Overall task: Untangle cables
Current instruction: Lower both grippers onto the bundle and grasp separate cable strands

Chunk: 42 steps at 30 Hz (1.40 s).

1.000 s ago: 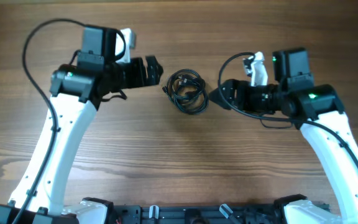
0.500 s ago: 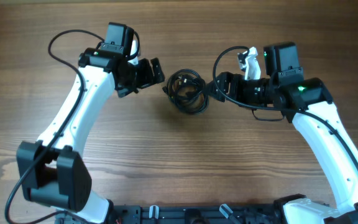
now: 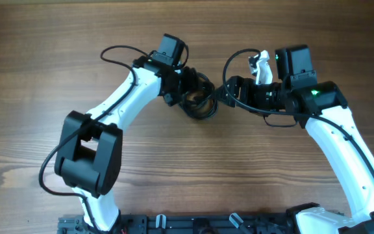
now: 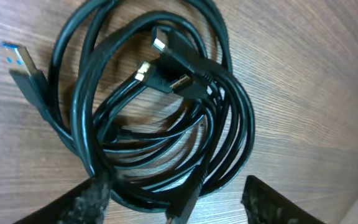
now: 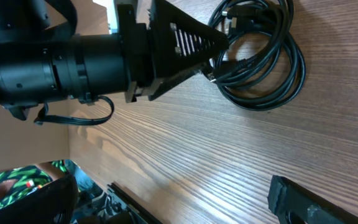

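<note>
A bare wooden table (image 3: 174,169) fills the overhead view, and the cables (image 3: 200,103) lie on it as one coiled black bundle just above the frame's centre. Over the last second the left arm has swung in from the upper left, so the left gripper (image 3: 186,86) now sits over the bundle's left edge. The right gripper (image 3: 223,97) has barely moved in the last half second and waits high above the table, near the right edge only as seen from overhead. In the left wrist view the fingers (image 4: 92,199) are spread at the bottom corners with the lowest loops between them and nothing pinched. The right one's fingers are likewise apart, at the bottom corners of its own view. A first pinch by the left gripper looks imminent. The strands overlap tightly, and a blue-tipped plug (image 4: 17,55) sticks out at the upper left while silvery plugs (image 4: 160,43) nest inside, so closing on one strand may be awkward. The right arm's own wire (image 3: 234,65) arcs close by.
</note>
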### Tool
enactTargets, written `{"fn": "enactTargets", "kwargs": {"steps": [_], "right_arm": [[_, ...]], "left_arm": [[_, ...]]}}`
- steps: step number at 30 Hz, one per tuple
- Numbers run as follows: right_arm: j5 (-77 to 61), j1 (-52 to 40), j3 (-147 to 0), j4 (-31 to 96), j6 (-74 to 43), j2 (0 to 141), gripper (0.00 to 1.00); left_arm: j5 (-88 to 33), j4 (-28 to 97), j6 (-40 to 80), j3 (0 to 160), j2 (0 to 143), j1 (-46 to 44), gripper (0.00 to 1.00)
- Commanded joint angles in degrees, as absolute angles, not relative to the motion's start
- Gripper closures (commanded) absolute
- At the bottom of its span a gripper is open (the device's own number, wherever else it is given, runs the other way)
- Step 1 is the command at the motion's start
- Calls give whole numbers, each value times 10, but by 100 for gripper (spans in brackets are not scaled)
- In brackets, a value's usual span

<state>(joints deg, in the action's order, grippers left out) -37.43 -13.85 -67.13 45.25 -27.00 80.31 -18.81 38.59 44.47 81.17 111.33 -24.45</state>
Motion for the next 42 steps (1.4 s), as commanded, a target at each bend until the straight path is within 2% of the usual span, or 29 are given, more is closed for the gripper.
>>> {"fn": "enactTargets", "kwargs": {"steps": [1, 5, 13, 16, 20, 25, 31, 33, 36, 41, 42], "right_arm": [[-373, -141, -674, 457, -272, 806, 0], [-373, -141, -674, 459, -272, 806, 0], [-373, -141, -674, 461, -272, 806, 0], [-373, -141, -674, 462, -272, 806, 0], [-373, -141, -674, 463, -272, 806, 0], [-373, -141, -674, 467, -272, 806, 0], [-373, -141, -674, 472, -272, 806, 0], [-373, -141, -674, 473, -272, 806, 0], [-373, -141, -674, 477, -272, 806, 0], [-373, -141, -674, 474, -272, 806, 0], [-373, -141, -674, 474, -272, 806, 0]], "left_arm": [[-147, 398, 468, 812, 1127, -249, 34], [-142, 412, 468, 812, 1129, -249, 49], [-119, 438, 468, 812, 1130, -250, 44], [-119, 441, 468, 812, 1130, -250, 51], [-119, 444, 468, 812, 1133, -261, 51], [-119, 446, 468, 810, 1133, -272, 58], [-76, 442, 472, 790, 1134, -270, 55], [-72, 442, 472, 790, 1134, -266, 42], [-76, 442, 472, 790, 1134, -252, 39], [-104, 444, 472, 790, 1134, -242, 66], [-104, 442, 472, 790, 1134, -243, 75]]}}
